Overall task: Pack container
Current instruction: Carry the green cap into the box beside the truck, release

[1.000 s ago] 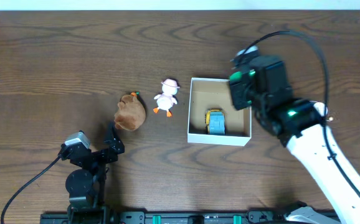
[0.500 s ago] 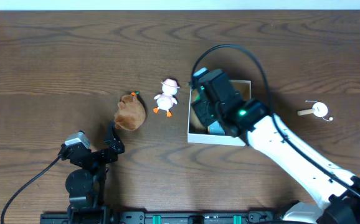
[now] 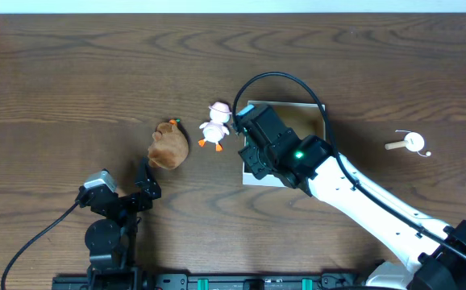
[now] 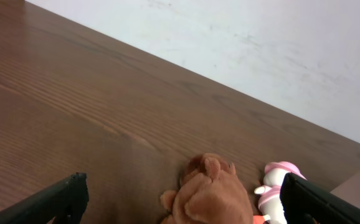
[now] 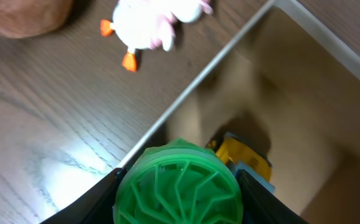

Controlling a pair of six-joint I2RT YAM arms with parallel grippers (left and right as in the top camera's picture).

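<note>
- Dark wood-grain worktop [image 3: 72, 72] fills the overhead view, with a pale wall behind it in the left wrist view.
- The container [image 3: 297, 105], a square shallow box with white walls and a tan inside, sits right of centre on the worktop.
- The right arm reaches in from the lower right, and the right hand [image 3: 255, 153] hangs over the container's left side, hiding much of it from above.
- In the right wrist view, that hand is clamped on a green ribbed disc [image 5: 177, 190], which sits above the container's left wall.
- A yellow and blue toy [image 5: 242, 158] lies inside the container, just beyond the disc.
- A white duck toy [image 3: 215, 125] with orange feet lies on the worktop just beside the container's left wall, outside it.
- A brown plush [image 3: 168, 145] lies near the duck, on its left.
- The left hand [image 3: 146, 181] is held raised near the front edge, pointing at the plush, its fingers [image 4: 61, 199] wide apart and holding nothing.
- A small white and tan object [image 3: 411, 142] lies well apart on the right.
</note>
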